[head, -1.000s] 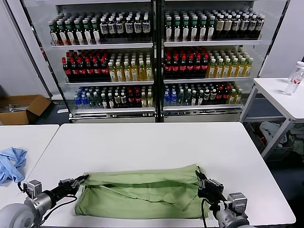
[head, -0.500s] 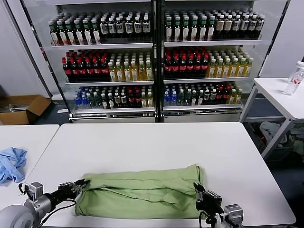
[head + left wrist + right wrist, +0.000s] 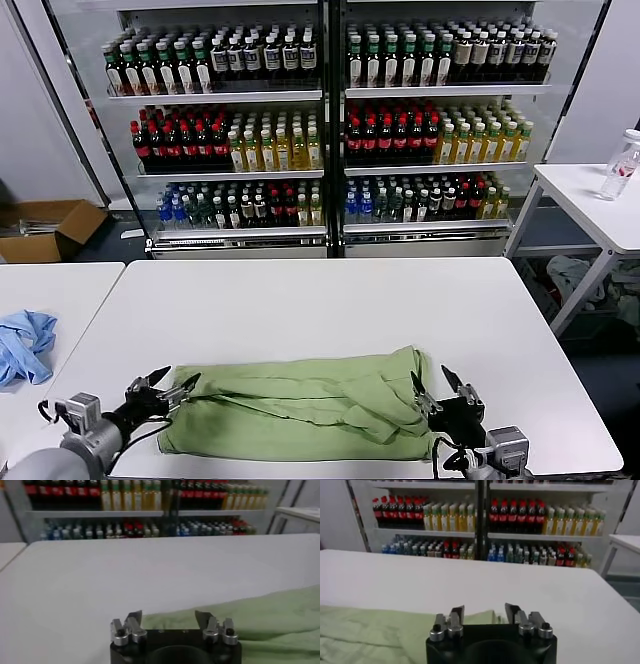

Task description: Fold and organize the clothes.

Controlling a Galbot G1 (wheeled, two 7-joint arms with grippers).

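The light green polo shirt (image 3: 300, 405) lies as a long folded band across the near edge of the white table (image 3: 320, 300), lumpy along its middle seam. The left gripper (image 3: 166, 384) sits at the shirt's left end with its fingers spread wide and nothing between them; the right gripper (image 3: 440, 388) stands at the right end, also spread wide and empty, just beside the cloth.

From where I stand, the worry is the fold itself. With both ends let go, the loose upper layer could slump or spring open (it already looks puffed at the right end), and any low pass by a finger could snag a ridge and drag the band askew. The shirt also lies close to the near table edge, so a pull toward the robot might slide part of it off.

Much is hard to make out. The collar, buttons and any print are tucked inside the fold. Both arms are cut off at the bottom of the head view. In the wrist views I cannot tell whether either fingertip grazes the fabric. A small blue cloth (image 3: 24, 345) lies on the neighbouring table (image 3: 70, 285), well apart.
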